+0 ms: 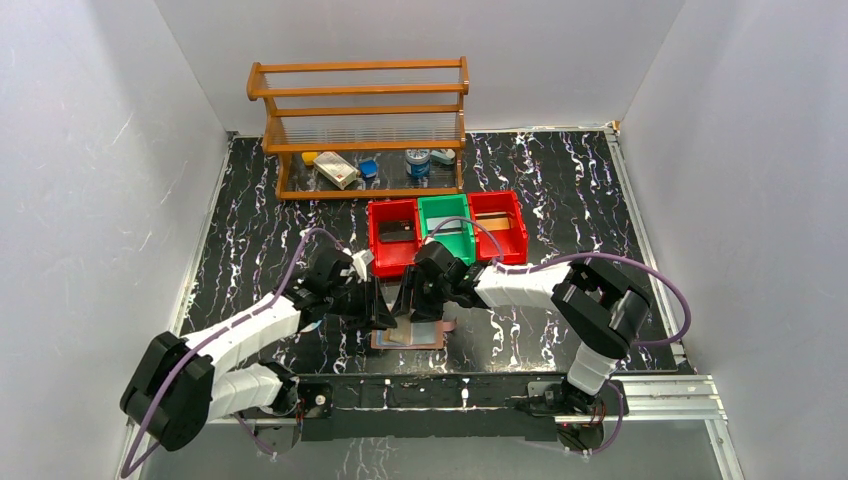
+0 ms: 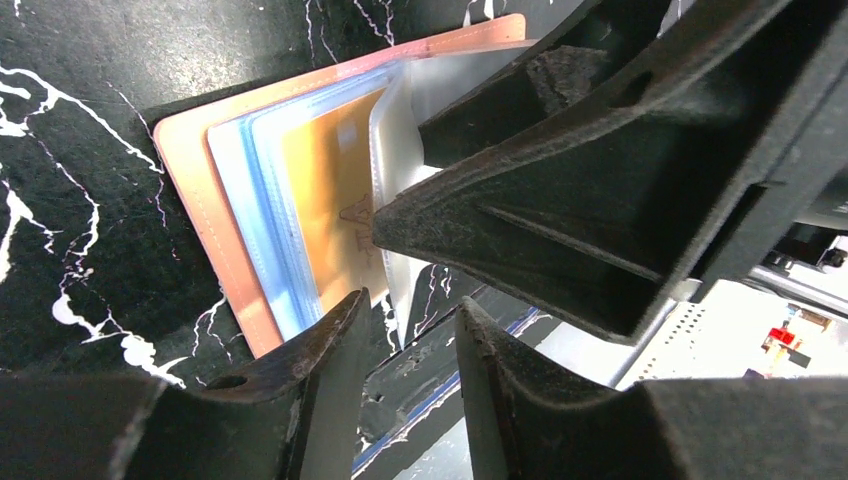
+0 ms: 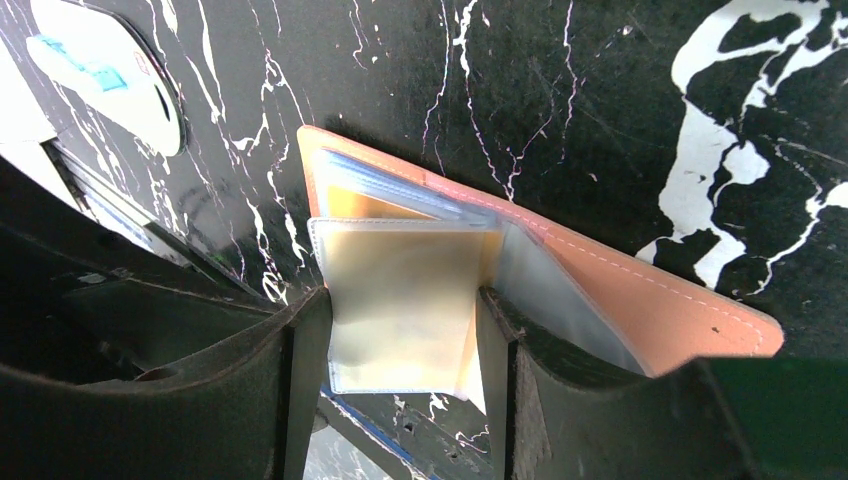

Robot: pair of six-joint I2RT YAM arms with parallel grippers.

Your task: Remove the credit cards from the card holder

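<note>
Wallet (image 1: 410,336) open – 1 orange card (image 2: 330,215), 2 end effectors on it.

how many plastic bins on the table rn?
3, side by side in a row in front of the wooden rack: red plastic bin on the left, green plastic bin in the middle, red plastic bin on the right. None appear hidden.

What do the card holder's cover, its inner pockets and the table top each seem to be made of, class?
Cover: probably leather or imitation, matte reddish-brown, stitched along the edge. Inner pockets: thin clear plastic, glossy, a card showing through. Table top: black with white veins, marble-look, likely a printed surface.
</note>
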